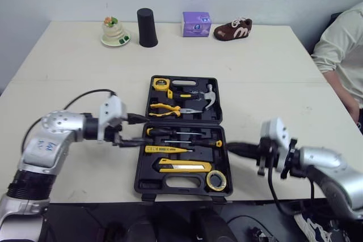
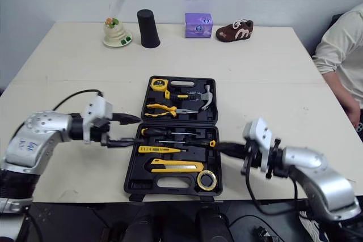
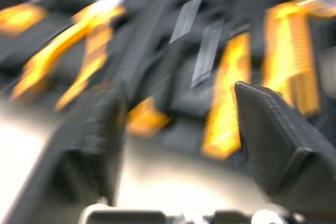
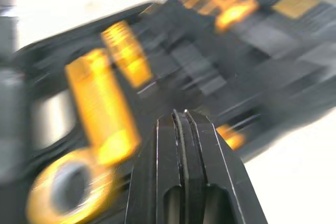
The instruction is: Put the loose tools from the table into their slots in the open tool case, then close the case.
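The person [image 1: 342, 49] (pale sleeve, forearm) is cut off at the right edge.

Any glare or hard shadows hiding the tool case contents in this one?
Left eye view: soft, even light; tool case readable, only a faint shadow by the black cup. Right wrist view: table beside the case washed out to near white.

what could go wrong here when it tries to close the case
The left gripper is open, with its fingers at the tool case's left edge near the hinge; folding the case could pinch them.
The right gripper, shut, points at the case's right edge and might shove the case sideways rather than lift a half.
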`<state>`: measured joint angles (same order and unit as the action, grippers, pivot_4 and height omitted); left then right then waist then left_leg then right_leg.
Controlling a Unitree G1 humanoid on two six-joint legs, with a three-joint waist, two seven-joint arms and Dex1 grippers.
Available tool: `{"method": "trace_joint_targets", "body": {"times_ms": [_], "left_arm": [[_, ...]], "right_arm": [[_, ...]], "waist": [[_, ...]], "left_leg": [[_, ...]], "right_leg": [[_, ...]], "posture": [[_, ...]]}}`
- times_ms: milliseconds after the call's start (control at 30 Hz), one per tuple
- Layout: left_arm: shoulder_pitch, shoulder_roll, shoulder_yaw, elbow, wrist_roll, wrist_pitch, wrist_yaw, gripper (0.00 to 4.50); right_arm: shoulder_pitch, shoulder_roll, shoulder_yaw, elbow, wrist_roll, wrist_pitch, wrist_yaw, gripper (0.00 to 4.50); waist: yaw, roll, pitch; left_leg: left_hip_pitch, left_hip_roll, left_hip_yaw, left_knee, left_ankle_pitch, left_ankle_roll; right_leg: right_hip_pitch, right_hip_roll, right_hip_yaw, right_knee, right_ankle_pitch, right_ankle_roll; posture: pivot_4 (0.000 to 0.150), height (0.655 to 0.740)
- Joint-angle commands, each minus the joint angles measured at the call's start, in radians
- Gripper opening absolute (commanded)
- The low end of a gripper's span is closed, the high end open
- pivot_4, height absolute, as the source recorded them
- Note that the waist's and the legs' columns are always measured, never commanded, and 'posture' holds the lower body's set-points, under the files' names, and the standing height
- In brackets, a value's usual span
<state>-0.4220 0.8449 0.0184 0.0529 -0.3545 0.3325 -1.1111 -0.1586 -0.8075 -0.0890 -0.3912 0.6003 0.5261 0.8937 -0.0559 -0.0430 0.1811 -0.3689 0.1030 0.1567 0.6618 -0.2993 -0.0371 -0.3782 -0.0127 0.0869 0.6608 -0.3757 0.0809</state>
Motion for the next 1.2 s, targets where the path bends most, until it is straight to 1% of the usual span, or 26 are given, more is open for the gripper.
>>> {"method": "trace_joint_targets", "body": {"times_ms": [33,133,267,367,433,567,733,900,1200], "left_arm": [[-0.022,0.012,0.018,0.156,0.088,-0.107,0.043,1.47],[-0.04,-0.023,-0.02,0.245,0.161,-0.188,0.081,0.02],[-0.094,-0.099,-0.058,0.314,0.211,-0.227,0.119,0.02],[-0.125,-0.139,-0.073,0.338,0.226,-0.232,0.121,0.02],[-0.133,-0.175,-0.092,0.31,0.219,-0.207,0.109,0.02],[-0.104,-0.229,-0.139,0.17,0.182,-0.158,0.049,0.02],[-0.126,-0.312,-0.178,0.147,0.228,-0.107,0.11,0.02],[-0.148,-0.338,-0.178,0.173,0.263,-0.095,0.125,0.02],[-0.168,-0.297,-0.145,0.241,0.296,-0.111,0.146,0.02]], "right_arm": [[-0.08,-0.033,0.012,0.113,-0.121,-0.003,-0.057,0.0],[-0.155,-0.014,0.092,0.206,-0.23,-0.019,-0.089,0.0],[-0.25,0.046,0.192,0.317,-0.35,-0.032,-0.133,0.0],[-0.288,0.085,0.215,0.353,-0.372,-0.03,-0.131,0.0],[-0.303,0.105,0.228,0.333,-0.364,-0.02,-0.109,0.0],[-0.309,0.125,0.222,0.278,-0.344,-0.004,-0.083,0.0],[-0.277,0.119,0.185,0.217,-0.328,0.044,-0.076,0.0],[-0.229,0.091,0.155,0.183,-0.345,0.069,-0.075,0.0],[-0.174,0.047,0.107,0.135,-0.343,0.11,-0.068,0.0]], "waist": [[0.0,0.0,0.0],[0.002,0.0,0.0],[0.003,0.0,0.0],[-0.001,0.001,0.001],[-0.003,0.002,0.001],[-0.003,0.004,0.003],[0.006,0.005,0.003],[0.016,0.006,0.003],[0.025,0.006,0.003]], "left_leg": [[-0.001,0.0,0.001,0.0,0.0,0.0],[-0.004,0.0,0.004,-0.001,-0.001,-0.001],[-0.008,0.0,0.012,0.0,-0.001,-0.001],[-0.008,0.001,0.017,0.002,-0.001,-0.001],[-0.008,0.001,0.018,0.003,-0.001,-0.001],[-0.006,0.002,0.018,0.003,0.0,-0.002],[-0.006,0.0,0.018,0.004,0.0,-0.001],[-0.006,-0.003,0.018,0.004,0.002,0.002],[-0.006,-0.003,0.017,0.004,0.002,0.002]], "right_leg": [[-0.001,0.0,0.0,0.0,0.0,0.0],[-0.006,0.0,0.001,0.0,-0.001,-0.001],[-0.015,0.0,0.0,0.004,0.0,0.001],[-0.017,0.0,0.002,0.008,0.0,0.002],[-0.017,0.001,0.002,0.009,0.0,0.002],[-0.017,0.001,0.004,0.012,0.0,0.002],[-0.017,0.001,0.003,0.013,0.001,0.002],[-0.016,0.001,0.003,0.012,0.002,0.005],[-0.015,0.001,0.003,0.012,0.002,0.005]], "posture": [[0.15,0.7386],[0.15,0.7386],[0.15,0.7386],[0.15,0.7386],[0.15,0.7386],[0.15,0.7386],[0.15,0.7386],[0.15,0.7386],[0.15,0.7386]]}}
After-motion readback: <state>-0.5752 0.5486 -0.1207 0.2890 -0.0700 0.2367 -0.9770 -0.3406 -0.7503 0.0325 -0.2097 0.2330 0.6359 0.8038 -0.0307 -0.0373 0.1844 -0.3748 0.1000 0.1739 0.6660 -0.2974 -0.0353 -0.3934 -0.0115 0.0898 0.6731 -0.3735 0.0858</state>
